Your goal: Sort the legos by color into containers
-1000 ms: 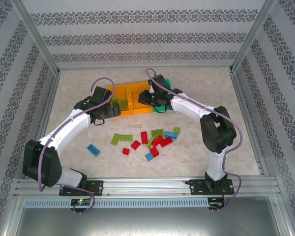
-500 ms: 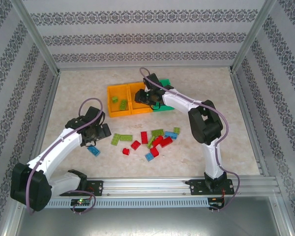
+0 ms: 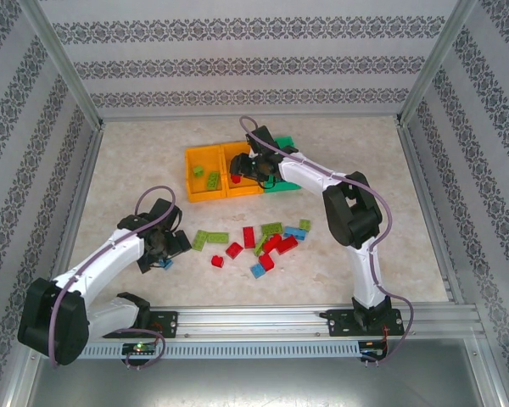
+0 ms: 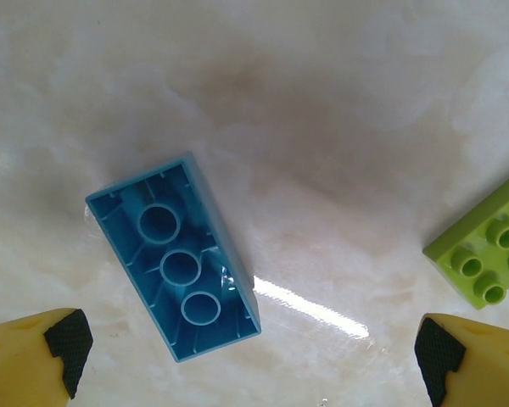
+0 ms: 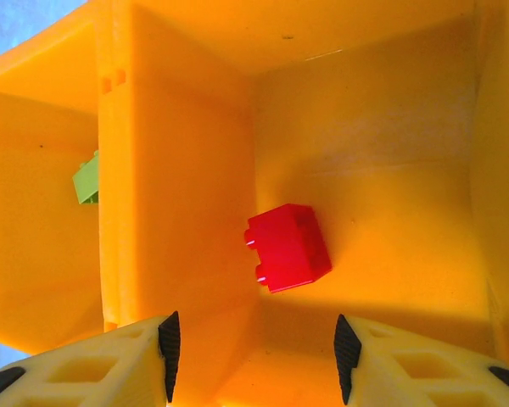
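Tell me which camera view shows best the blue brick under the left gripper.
The left wrist view. There the blue brick lies upside down, its three hollow tubes plain, between the open fingers of the left gripper. The top external view gives a small blue patch beside that gripper. The right wrist view faces an orange bin.

Two orange bins (image 3: 192,182), one green bin (image 3: 285,142), two robot arms (image 3: 110,251).
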`<action>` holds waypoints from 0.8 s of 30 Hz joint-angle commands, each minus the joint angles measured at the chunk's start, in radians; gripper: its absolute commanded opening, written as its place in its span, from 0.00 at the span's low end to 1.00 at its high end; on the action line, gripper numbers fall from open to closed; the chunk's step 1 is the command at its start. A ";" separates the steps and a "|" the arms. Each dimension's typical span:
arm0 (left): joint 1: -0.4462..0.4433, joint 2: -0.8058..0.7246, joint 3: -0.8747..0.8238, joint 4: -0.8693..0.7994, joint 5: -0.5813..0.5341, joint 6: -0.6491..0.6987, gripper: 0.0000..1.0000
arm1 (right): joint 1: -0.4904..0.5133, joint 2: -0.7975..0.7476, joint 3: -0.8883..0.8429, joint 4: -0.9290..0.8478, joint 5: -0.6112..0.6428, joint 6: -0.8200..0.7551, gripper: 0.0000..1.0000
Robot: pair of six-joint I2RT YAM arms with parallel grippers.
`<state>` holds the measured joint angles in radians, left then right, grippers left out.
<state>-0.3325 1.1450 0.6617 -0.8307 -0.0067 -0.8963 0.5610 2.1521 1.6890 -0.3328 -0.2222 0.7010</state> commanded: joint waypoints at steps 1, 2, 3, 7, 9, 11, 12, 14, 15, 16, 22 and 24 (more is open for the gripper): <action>-0.002 0.021 -0.021 0.028 0.015 -0.024 0.98 | 0.015 -0.010 0.029 -0.005 0.008 -0.017 0.56; -0.001 0.027 -0.023 0.036 0.019 -0.026 0.97 | 0.016 -0.018 0.026 -0.004 0.007 -0.017 0.57; -0.001 0.036 -0.030 0.045 0.024 -0.026 0.95 | 0.018 -0.026 0.022 -0.002 0.007 -0.018 0.57; 0.000 0.066 -0.044 0.065 0.043 -0.022 0.92 | 0.023 -0.077 -0.003 0.008 0.014 -0.021 0.58; 0.002 0.073 -0.045 0.053 0.032 -0.017 0.92 | 0.020 -0.106 -0.019 0.009 0.025 -0.025 0.59; 0.006 0.071 -0.057 0.056 0.019 -0.018 0.91 | 0.016 -0.134 -0.038 0.013 0.033 -0.027 0.59; 0.012 0.067 -0.065 0.066 0.019 -0.020 0.90 | 0.013 -0.148 -0.048 0.015 0.033 -0.027 0.59; 0.022 0.065 -0.080 0.084 0.029 -0.025 0.88 | 0.010 -0.178 -0.066 0.019 0.035 -0.030 0.59; 0.025 0.066 -0.084 0.090 0.031 -0.025 0.86 | 0.010 -0.193 -0.076 0.018 0.040 -0.037 0.59; 0.027 0.066 -0.088 0.094 0.033 -0.026 0.83 | 0.010 -0.210 -0.086 0.016 0.043 -0.043 0.59; 0.035 0.079 -0.094 0.120 0.033 -0.026 0.70 | 0.007 -0.297 -0.153 0.001 0.050 -0.077 0.59; 0.037 0.086 -0.097 0.135 0.040 -0.023 0.68 | 0.001 -0.323 -0.186 -0.006 0.057 -0.086 0.59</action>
<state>-0.3111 1.2198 0.5777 -0.7242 0.0269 -0.9142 0.5716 1.8717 1.5490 -0.3210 -0.1951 0.6502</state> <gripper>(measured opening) 0.683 0.594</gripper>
